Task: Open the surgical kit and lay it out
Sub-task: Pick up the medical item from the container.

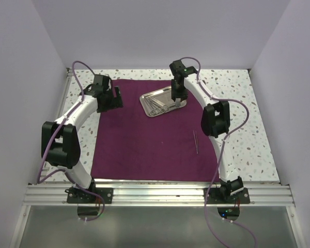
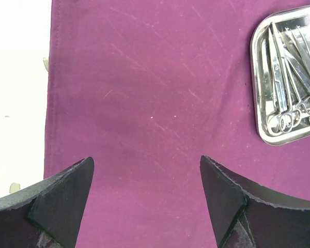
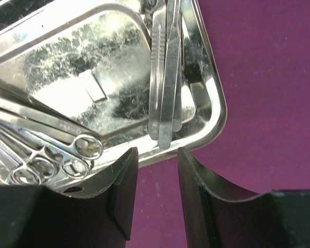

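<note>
1. The maroon cloth wrap [image 1: 144, 150] is lying spread flat across the middle of the speckled tabletop [image 1: 248, 129].
2. The steel tray [image 1: 156, 97] is sitting on the cloth toward the far edge, holding ring-handled instruments [image 3: 67, 155] and flat ridged handles [image 3: 165, 77].
3. Tweezers [image 1: 196, 141] are lying alone on the cloth, nearer the right edge.
4. The left claw [image 2: 146, 160] is hanging released, fingers wide, over bare cloth toward the far left corner.
5. The right claw [image 3: 157, 152] is hovering at the tray's rim, fingers narrowly parted and grasping nothing.
</note>
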Robot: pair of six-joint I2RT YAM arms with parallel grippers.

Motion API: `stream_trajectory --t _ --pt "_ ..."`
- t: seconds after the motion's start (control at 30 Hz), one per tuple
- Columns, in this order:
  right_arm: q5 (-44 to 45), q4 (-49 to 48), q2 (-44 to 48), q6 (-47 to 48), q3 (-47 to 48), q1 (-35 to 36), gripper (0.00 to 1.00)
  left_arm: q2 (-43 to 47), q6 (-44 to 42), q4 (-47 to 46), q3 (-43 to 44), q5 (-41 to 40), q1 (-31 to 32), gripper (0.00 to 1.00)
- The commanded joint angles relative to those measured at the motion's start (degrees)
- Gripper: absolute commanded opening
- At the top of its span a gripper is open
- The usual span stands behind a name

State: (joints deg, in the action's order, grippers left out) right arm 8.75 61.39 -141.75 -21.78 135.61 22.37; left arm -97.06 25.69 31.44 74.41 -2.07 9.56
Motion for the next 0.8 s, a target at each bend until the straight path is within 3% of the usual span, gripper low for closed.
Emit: stream_trajectory --t 0.0,0.6,0.77 --pt "2.06 0.32 -1.06 1.39 4.40 -0.05 0.40 1.35 -1.52 0.11 -0.14 -0.75 0.11 0.87" --pt "1.18 -1.27 -7.66 -0.28 4.75 -0.57 0.33 -1.91 -1.87 0.99 1.79 -0.22 -0.42 0.87" --pt "0.39 -1.71 -8.71 -0.28 3.08 -0.57 0.20 -2.26 -1.96 1.60 2.32 -0.31 -0.60 0.88"
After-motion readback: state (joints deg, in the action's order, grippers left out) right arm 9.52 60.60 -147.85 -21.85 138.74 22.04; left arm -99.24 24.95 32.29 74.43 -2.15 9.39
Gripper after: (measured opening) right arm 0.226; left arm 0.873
